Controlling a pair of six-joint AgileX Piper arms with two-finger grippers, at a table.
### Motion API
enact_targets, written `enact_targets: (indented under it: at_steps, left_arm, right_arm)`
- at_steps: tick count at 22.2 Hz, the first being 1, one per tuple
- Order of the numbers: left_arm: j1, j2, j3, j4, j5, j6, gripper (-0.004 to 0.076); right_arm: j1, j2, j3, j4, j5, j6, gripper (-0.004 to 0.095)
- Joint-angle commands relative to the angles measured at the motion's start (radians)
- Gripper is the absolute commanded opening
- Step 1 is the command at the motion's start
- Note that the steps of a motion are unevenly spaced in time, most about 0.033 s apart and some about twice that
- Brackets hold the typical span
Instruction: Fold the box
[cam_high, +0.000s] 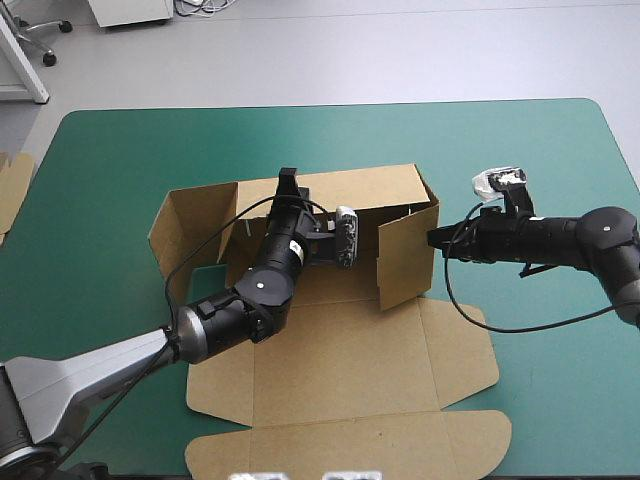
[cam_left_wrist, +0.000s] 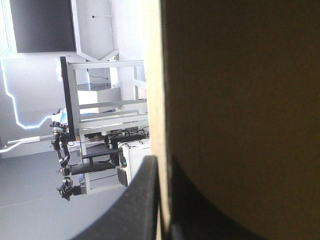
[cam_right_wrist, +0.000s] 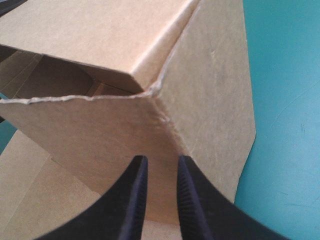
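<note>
Box: the brown box (cam_high: 340, 370) lies mid-desk (cam_high: 120, 170), lid flat at the near side, walls raised behind it.
Handling: probably light, stiff board that bends at the creases; best held by the wall edges.
Left gripper (cam_left_wrist: 163, 162): fingers clamp the back wall's top edge.
Right gripper (cam_right_wrist: 160, 162): fingers narrowly apart, against the outside of the right wall.

Box (cam_high: 340, 370) near flap cut off; floor partly hidden beneath left arm (cam_high: 250, 300).
</note>
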Motion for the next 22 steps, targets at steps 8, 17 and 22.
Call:
enact_targets:
  at_steps: [8, 17, 22]
  left_arm:
    - [-0.008, -0.032, -0.025, 0.029, -0.015, -0.032, -0.0015]
    - [-0.008, -0.032, -0.025, 0.029, -0.011, -0.034, -0.0015]
    - [-0.008, -0.032, -0.025, 0.029, -0.013, -0.034, -0.0015]
  right_arm:
    - [0.119, -0.123, -0.014, -0.133, -0.199, 0.172, 0.0216]
    - [0.251, -0.219, 0.036, -0.380, -0.321, 0.411, 0.0215]
    - [0.249, -0.292, 0.043, -0.485, -0.330, 0.495, 0.0215]
